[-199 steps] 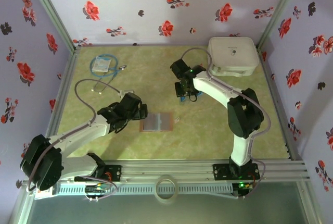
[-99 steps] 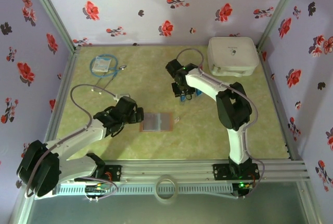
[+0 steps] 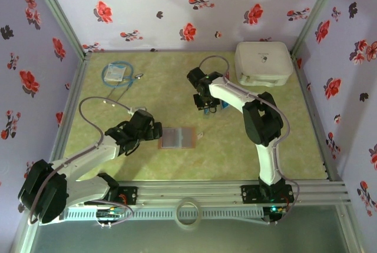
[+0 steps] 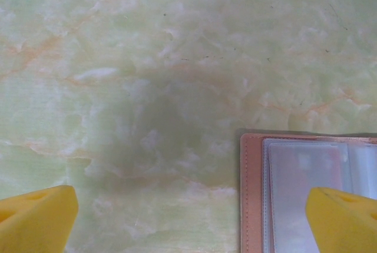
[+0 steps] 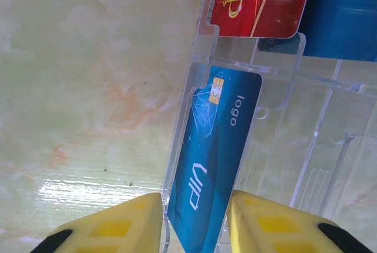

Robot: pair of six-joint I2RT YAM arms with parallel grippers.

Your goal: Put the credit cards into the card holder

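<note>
Credit cards (image 5: 259, 0) sit in a clear stand (image 5: 283, 147). One blue card (image 5: 215, 165) lies between the jaws of my right tool (image 5: 194, 206), its long axis running up-frame and tilted slightly right. Jaws are narrow, flanking its long edges; can't tell if clamped. Card holder (image 3: 177, 138) lies open on the surface, lower left of centre in the top view, beside my wide left tool (image 4: 188, 217).

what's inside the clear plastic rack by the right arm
The clear rack holds a near blue card between the right fingers, with a red card and a second blue card beyond. What lies beneath the red card is covered.
</note>
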